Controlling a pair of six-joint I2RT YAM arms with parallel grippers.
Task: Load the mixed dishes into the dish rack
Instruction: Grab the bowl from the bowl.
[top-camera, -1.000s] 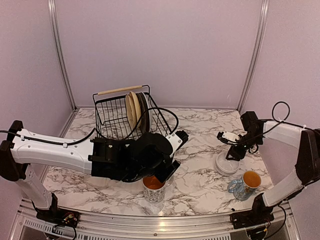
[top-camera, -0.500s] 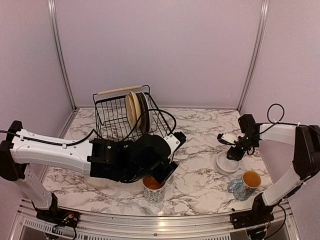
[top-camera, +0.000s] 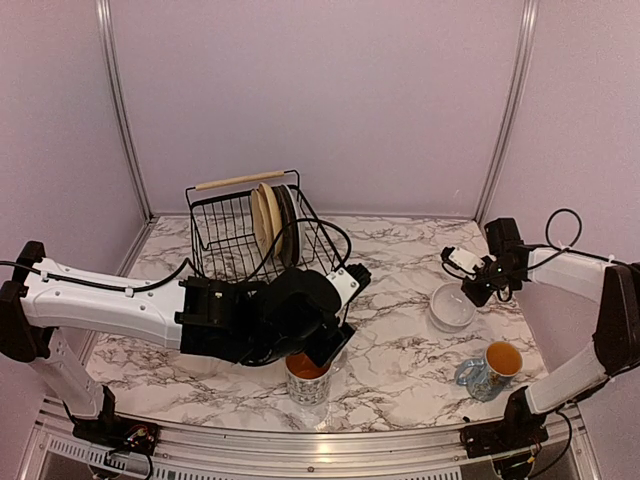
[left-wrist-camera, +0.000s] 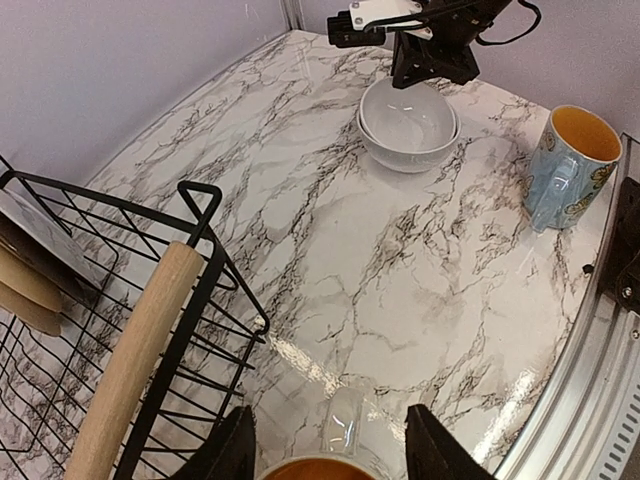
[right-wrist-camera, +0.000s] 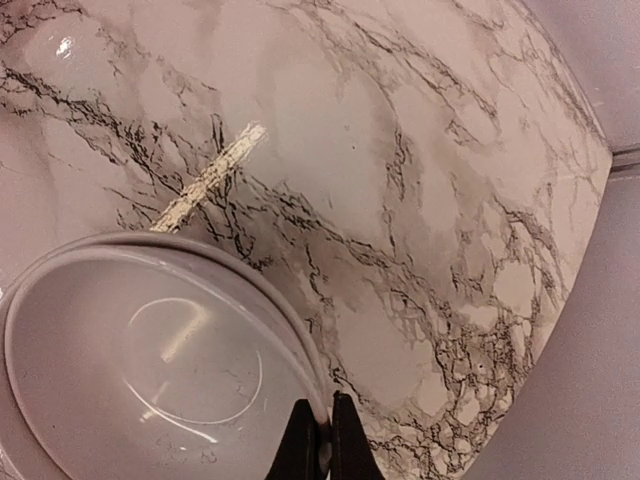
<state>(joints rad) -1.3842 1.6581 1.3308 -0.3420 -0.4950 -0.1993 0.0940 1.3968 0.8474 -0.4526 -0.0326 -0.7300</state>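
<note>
The dish rack stands at the back left, its wooden handle near my left wrist. A tan plate and a dark plate stand upright in it. My left gripper hangs open over an orange-lined mug, its fingers either side of the mug's rim. My right gripper is shut on the far rim of the stacked white bowls; the rim sits pinched between the fingertips. A second mug, blue patterned, stands near the front right.
The marble table ends in a metal rail at the front. Lilac walls close in the back and sides. My left arm's cable loops over the rack's right end. The blue mug stands close to the bowls.
My right gripper has shut on the bowls' rim, and the bowls have shifted a little towards the back. The left arm has barely moved over its mug.
</note>
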